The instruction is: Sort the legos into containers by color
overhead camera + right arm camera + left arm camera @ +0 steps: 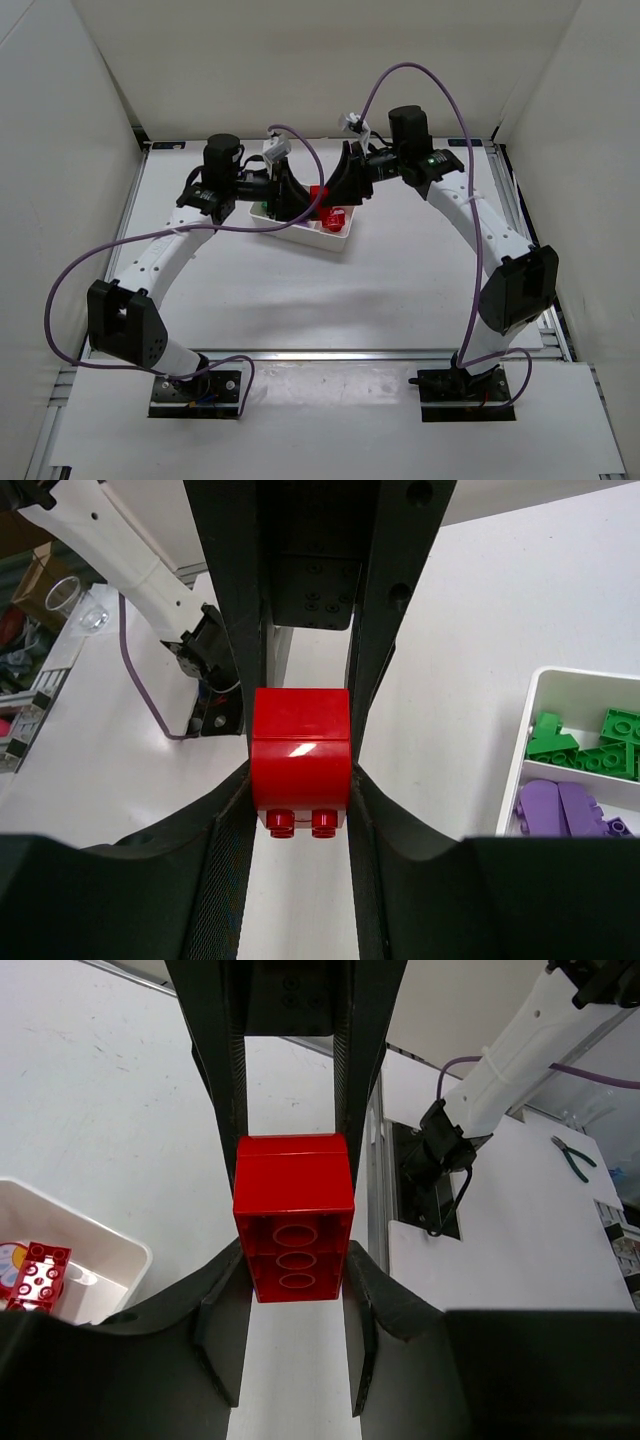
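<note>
Above the white tray point(296, 237), in the upper centre of the overhead view, my two grippers meet nose to nose with one red lego piece point(319, 194) bridged between them, lifted clear of the table point(400, 290).

My left gripper point(293, 1272) is pinching one end of it. In that wrist view my fingers rise from the bottom of the frame and press both sides of the piece, whose hollow underside faces the camera. My right gripper point(300, 802) is clamped on the other end. In its view the smooth red face fills the middle of the frame, with two studs poking out at its lower edge. In each wrist view the opposite arm's fingers come down from the top of the frame onto the far half.

A seam runs across the piece, so I judge it may be two red bricks stuck together, gripped at both ends so I can pull them apart. It could equally be a handover from one arm to the other; I cannot tell which.

Holding it over the tray makes sense to me, since a slip would land close to where red belongs. Loose red legos point(38, 1275) sit in the compartment at lower left of the left wrist view. Green legos point(585, 745) and purple legos point(560, 810) lie in two adjoining compartments at the right edge of the right wrist view.
</note>
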You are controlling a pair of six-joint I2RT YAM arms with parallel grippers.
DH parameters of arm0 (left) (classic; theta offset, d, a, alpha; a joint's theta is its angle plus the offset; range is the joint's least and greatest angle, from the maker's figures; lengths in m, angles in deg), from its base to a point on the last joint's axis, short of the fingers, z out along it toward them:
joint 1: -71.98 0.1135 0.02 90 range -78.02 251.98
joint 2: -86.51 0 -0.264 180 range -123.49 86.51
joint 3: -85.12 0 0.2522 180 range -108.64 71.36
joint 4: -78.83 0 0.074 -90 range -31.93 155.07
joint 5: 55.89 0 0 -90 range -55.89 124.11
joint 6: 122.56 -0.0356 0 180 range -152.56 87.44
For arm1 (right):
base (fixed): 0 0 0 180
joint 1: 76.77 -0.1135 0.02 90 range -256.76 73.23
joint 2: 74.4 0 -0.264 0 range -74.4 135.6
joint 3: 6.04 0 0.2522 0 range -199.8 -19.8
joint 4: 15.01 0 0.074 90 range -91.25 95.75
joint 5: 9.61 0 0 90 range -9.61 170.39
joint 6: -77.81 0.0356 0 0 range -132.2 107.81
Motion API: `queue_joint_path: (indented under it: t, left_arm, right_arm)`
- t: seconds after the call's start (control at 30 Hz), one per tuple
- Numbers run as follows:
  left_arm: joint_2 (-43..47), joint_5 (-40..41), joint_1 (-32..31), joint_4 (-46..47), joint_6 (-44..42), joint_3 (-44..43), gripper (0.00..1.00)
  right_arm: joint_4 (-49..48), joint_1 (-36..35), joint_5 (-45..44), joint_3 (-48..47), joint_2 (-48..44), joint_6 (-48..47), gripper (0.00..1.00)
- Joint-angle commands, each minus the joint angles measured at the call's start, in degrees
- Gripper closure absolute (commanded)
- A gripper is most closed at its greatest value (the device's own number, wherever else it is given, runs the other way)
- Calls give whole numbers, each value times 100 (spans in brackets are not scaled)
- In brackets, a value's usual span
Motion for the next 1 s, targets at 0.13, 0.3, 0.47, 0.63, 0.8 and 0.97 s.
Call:
queue_joint_path:
  t: [0.13, 0.3, 0.47, 0.63, 0.8, 0.97]
  left_arm:
    - [527, 83, 186, -252, -100, 148, 90]
    - [730, 171, 423, -288, -56, 386, 90]
    - [914, 363, 546, -436, -152, 509, 90]
    - [958, 1004, 573, -718, -328, 421, 90]
    - [959, 1454, 687, -867, -503, 325, 90]
    - [958, 1577, 740, -1087, -610, 245, 90]
  right_arm:
    - [390, 393, -272, 177, -312, -598, 100]
    - [697, 604, -316, 203, -365, -887, 100]
    - [856, 745, -456, 317, -347, -1134, 100]
    - [847, 570, -938, 467, -67, -1380, 100]
    - [137, 446, -1632, 853, 215, -1144, 100]
    - [-339, 411, -2205, 775, 733, -1020, 100]
